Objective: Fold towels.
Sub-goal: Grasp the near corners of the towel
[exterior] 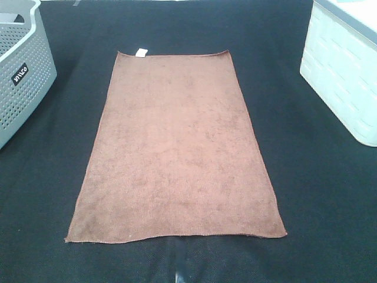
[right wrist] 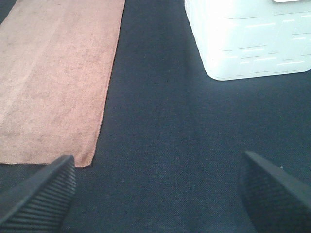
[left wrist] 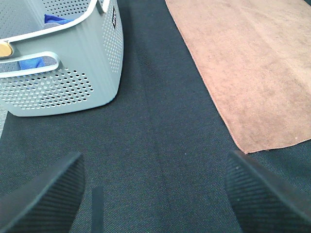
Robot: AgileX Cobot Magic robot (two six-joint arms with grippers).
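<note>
The reddish-brown towel [exterior: 177, 147] lies flat and unfolded on the black table cover, long side running away from me, with its small white tag [exterior: 141, 52] at the far short edge. Neither gripper shows in the exterior high view. In the left wrist view the left gripper [left wrist: 155, 194] is open and empty above the bare cover, beside the towel's near left corner [left wrist: 248, 148]. In the right wrist view the right gripper [right wrist: 158, 194] is open and empty above the cover, beside the towel's near right corner [right wrist: 87, 162].
A grey perforated basket [exterior: 20, 71] stands at the far left, holding something blue [left wrist: 53, 20]. A pale mint-white bin [exterior: 344, 71] stands at the far right and also shows in the right wrist view [right wrist: 248, 39]. Black cover [exterior: 318, 194] surrounds the towel.
</note>
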